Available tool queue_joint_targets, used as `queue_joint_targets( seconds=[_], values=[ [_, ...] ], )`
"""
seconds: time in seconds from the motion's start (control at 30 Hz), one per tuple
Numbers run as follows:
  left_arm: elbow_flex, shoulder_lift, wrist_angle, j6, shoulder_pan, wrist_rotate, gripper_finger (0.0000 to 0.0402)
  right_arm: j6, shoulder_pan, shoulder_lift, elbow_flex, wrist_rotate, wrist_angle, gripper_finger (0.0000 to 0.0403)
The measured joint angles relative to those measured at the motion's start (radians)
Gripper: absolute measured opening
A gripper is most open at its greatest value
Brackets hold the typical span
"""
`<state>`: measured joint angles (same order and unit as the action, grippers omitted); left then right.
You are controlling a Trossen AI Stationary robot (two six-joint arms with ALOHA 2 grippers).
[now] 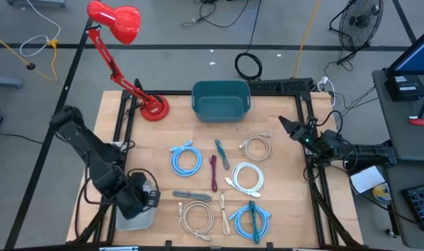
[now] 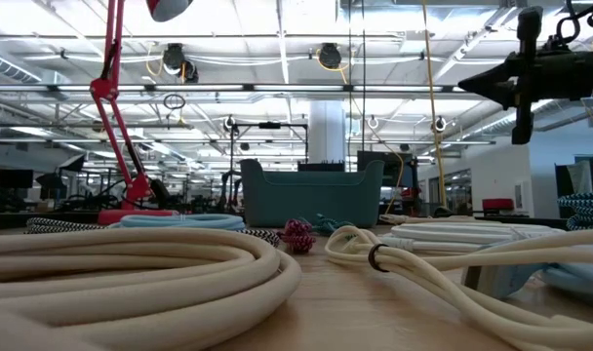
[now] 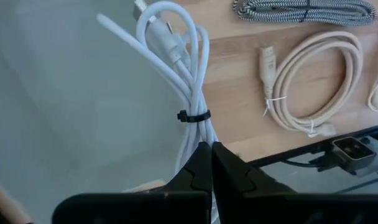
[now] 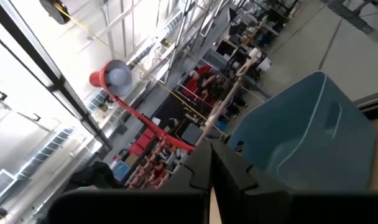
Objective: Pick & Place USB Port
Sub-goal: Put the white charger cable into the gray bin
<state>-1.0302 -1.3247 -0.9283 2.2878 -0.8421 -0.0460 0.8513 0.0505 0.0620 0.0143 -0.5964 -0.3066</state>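
On the slatted wooden table (image 1: 289,202), coiled glossy cables (image 1: 186,160) lie below a teal bin (image 1: 220,100); both hands (image 1: 148,197) (image 1: 287,126) closed, the left holding a white cable.

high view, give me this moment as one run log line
left gripper: shut, low at table's near-left corner | right gripper: shut, raised at right edge | teal bin: far centre | coiled cables: on table, but a white one held by left gripper

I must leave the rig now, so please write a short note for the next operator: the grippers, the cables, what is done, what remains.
Left gripper: shut, holding a white cable over the table's front left corner.
Right gripper: shut, empty, raised at the right edge, pointing toward the teal bin.
Cables: coiled bundles, among them a blue one, a white one and a beige one, lie in rows on the table.
Done: nothing visibly placed in the bin.
Left: placing the held white cable, then picking and placing the rest.
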Motion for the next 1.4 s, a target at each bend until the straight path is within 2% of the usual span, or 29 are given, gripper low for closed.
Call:
queue_joint_targets(
  seconds=[0.43, 1.07, 1.17, 1.4],
  values=[
    [0.000, -0.148, -0.047, 0.010, 0.005, 0.047, 0.0000, 0.012, 0.000, 0.000, 0.000, 0.088, -0.002, 0.0000],
    [0.000, -0.162, -0.064, -0.013, -0.003, 0.090, 0.0001, 0.027, 0.000, 0.000, 0.000, 0.105, -0.018, 0.0000],
    [0.000, -0.162, -0.064, -0.020, -0.002, 0.081, 0.0009, 0.027, 0.000, 0.000, 0.000, 0.105, -0.018, 0.0000],
    [0.000, -0.162, -0.065, -0.035, -0.002, 0.063, 0.0057, 0.027, 0.000, 0.000, 0.000, 0.105, -0.017, 0.0000]
  ],
)
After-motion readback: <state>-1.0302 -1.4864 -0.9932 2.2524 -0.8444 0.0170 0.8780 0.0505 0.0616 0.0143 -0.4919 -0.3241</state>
